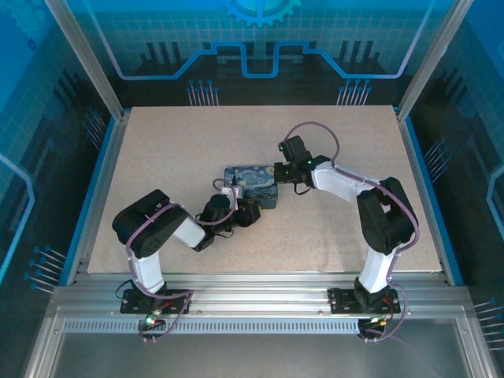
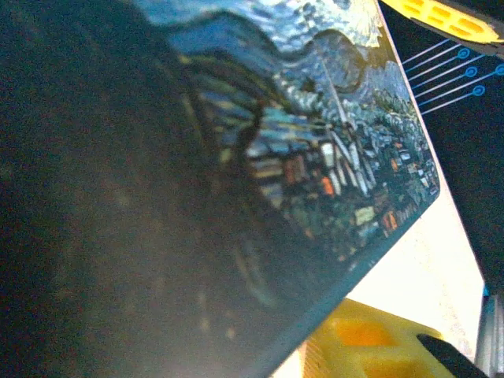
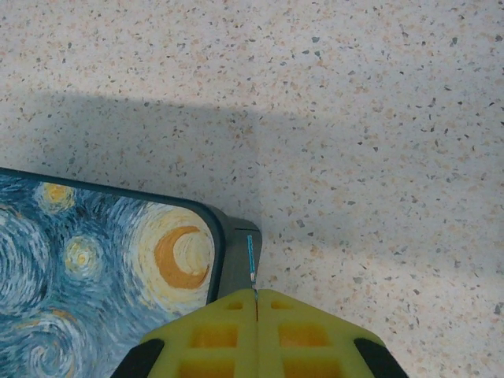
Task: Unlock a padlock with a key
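Two-armed work at a dark blue box with yellow swirls [image 1: 250, 183] on a speckled beige tabletop [image 1: 157, 150]. At the box's right end, pinches a thin bluish sliver of a key [image 3: 251, 264] in the closed yellow fingertips of the right gripper [image 3: 256, 298], against a small grey block [image 3: 239, 252]; cannot tell if it is the padlock. Straddles the lid with the left gripper [image 1: 235, 197] part-open; cannot tell whether clamped.

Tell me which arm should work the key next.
Right. The right gripper, shut, pinches a thin sliver, apparently the key, beside the box corner. The left gripper sits against the box's near edge, probably steadying it.
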Action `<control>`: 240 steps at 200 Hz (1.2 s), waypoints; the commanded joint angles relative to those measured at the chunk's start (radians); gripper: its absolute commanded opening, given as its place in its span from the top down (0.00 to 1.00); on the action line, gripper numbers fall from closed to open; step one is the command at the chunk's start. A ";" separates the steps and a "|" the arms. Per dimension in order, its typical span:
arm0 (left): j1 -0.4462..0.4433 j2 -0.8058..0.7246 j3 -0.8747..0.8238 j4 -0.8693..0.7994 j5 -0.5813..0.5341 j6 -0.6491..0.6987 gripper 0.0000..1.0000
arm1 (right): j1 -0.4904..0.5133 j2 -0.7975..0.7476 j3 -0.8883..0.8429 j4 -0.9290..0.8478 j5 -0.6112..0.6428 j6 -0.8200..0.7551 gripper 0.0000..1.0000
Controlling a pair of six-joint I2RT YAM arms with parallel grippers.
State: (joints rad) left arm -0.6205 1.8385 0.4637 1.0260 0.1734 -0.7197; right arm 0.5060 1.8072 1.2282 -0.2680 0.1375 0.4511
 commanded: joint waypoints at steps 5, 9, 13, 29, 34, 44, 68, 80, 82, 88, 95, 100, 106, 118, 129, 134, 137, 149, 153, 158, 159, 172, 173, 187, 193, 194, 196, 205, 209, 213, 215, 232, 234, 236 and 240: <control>0.006 0.009 0.025 0.042 0.016 -0.020 0.59 | 0.016 -0.032 -0.018 0.015 -0.022 0.003 1.00; 0.005 0.016 0.028 0.055 0.022 -0.026 0.58 | 0.018 -0.030 -0.019 0.016 -0.023 0.004 1.00; 0.004 0.023 0.031 0.065 0.026 -0.031 0.58 | 0.018 -0.029 -0.020 0.019 -0.025 0.005 1.00; 0.003 0.050 0.036 0.104 0.037 -0.057 0.57 | 0.023 -0.022 -0.025 0.024 -0.030 0.008 1.00; 0.003 0.056 0.035 0.115 0.037 -0.063 0.56 | 0.026 -0.021 -0.026 0.024 -0.029 0.008 1.00; 0.002 0.067 0.032 0.136 0.037 -0.068 0.56 | 0.030 -0.023 -0.031 0.030 -0.030 0.010 1.00; 0.003 0.077 0.029 0.138 0.036 -0.070 0.56 | 0.031 -0.025 -0.039 0.035 -0.027 0.011 1.00; 0.003 0.082 0.031 0.144 0.036 -0.073 0.54 | 0.031 -0.024 -0.039 0.037 -0.033 0.011 1.00; 0.002 0.083 0.032 0.147 0.037 -0.074 0.53 | 0.031 -0.023 -0.039 0.036 -0.034 0.011 1.00; 0.003 0.086 0.032 0.150 0.036 -0.077 0.52 | 0.032 -0.023 -0.039 0.038 -0.037 0.012 1.00; 0.002 0.089 0.033 0.154 0.037 -0.081 0.51 | 0.033 -0.022 -0.042 0.042 -0.041 0.015 1.00; 0.002 0.090 0.035 0.155 0.035 -0.081 0.51 | 0.034 -0.021 -0.044 0.044 -0.041 0.017 1.00; 0.002 0.089 0.034 0.155 0.034 -0.083 0.51 | 0.034 -0.019 -0.045 0.046 -0.041 0.017 1.00; 0.002 0.087 0.030 0.152 0.031 -0.081 0.53 | 0.036 -0.018 -0.050 0.047 -0.037 0.018 1.00; 0.003 0.084 0.022 0.148 0.024 -0.078 0.55 | 0.036 -0.018 -0.055 0.050 -0.035 0.020 1.00; 0.004 0.082 0.019 0.145 0.020 -0.078 0.57 | 0.037 -0.018 -0.056 0.051 -0.035 0.019 1.00; 0.004 0.082 0.017 0.144 0.019 -0.078 0.58 | 0.037 -0.019 -0.056 0.050 -0.035 0.019 1.00; 0.008 0.080 0.010 0.141 0.020 -0.077 0.63 | 0.035 -0.020 -0.056 0.049 -0.031 0.017 1.00; 0.010 0.080 0.008 0.141 0.021 -0.078 0.65 | 0.034 -0.020 -0.056 0.050 -0.031 0.017 1.00; 0.012 0.080 0.007 0.138 0.025 -0.079 0.67 | 0.034 -0.023 -0.055 0.049 -0.032 0.017 1.00; 0.013 0.080 0.006 0.136 0.025 -0.080 0.68 | 0.034 -0.022 -0.055 0.049 -0.032 0.018 1.00; 0.020 0.079 0.000 0.129 0.031 -0.086 0.74 | 0.034 -0.024 -0.052 0.049 -0.030 0.015 1.00; 0.020 0.078 0.000 0.129 0.031 -0.086 0.75 | 0.035 -0.025 -0.052 0.049 -0.030 0.015 1.00; 0.027 0.072 -0.010 0.123 0.034 -0.087 0.77 | 0.034 -0.027 -0.052 0.051 -0.030 0.017 1.00; 0.030 0.068 -0.014 0.122 0.032 -0.086 0.77 | 0.035 -0.029 -0.052 0.050 -0.030 0.017 1.00; 0.030 0.066 -0.016 0.121 0.033 -0.086 0.77 | 0.035 -0.028 -0.052 0.050 -0.031 0.017 1.00; 0.031 0.065 -0.016 0.119 0.032 -0.086 0.77 | 0.035 -0.028 -0.052 0.050 -0.031 0.017 1.00; 0.036 0.058 -0.021 0.110 0.033 -0.086 0.76 | 0.035 -0.029 -0.054 0.052 -0.032 0.018 1.00; 0.037 0.054 -0.023 0.106 0.033 -0.086 0.76 | 0.034 -0.029 -0.055 0.053 -0.031 0.018 1.00; 0.039 0.051 -0.025 0.102 0.033 -0.086 0.76 | 0.035 -0.029 -0.056 0.053 -0.032 0.019 1.00; 0.040 0.049 -0.025 0.100 0.032 -0.086 0.76 | 0.035 -0.028 -0.057 0.053 -0.032 0.019 1.00; 0.046 0.036 -0.032 0.085 0.030 -0.081 0.78 | 0.035 -0.029 -0.062 0.055 -0.031 0.018 1.00; 0.046 0.035 -0.033 0.085 0.030 -0.081 0.78 | 0.035 -0.029 -0.063 0.056 -0.032 0.019 1.00; 0.045 0.034 -0.033 0.085 0.031 -0.080 0.79 | 0.035 -0.030 -0.065 0.056 -0.032 0.019 1.00; 0.047 0.033 -0.034 0.083 0.030 -0.080 0.80 | 0.035 -0.030 -0.066 0.059 -0.032 0.021 1.00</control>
State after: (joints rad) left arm -0.5919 1.8919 0.4580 1.1492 0.1997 -0.7845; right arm 0.5220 1.8023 1.1862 -0.2077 0.1226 0.4553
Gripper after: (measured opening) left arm 0.221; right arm 0.058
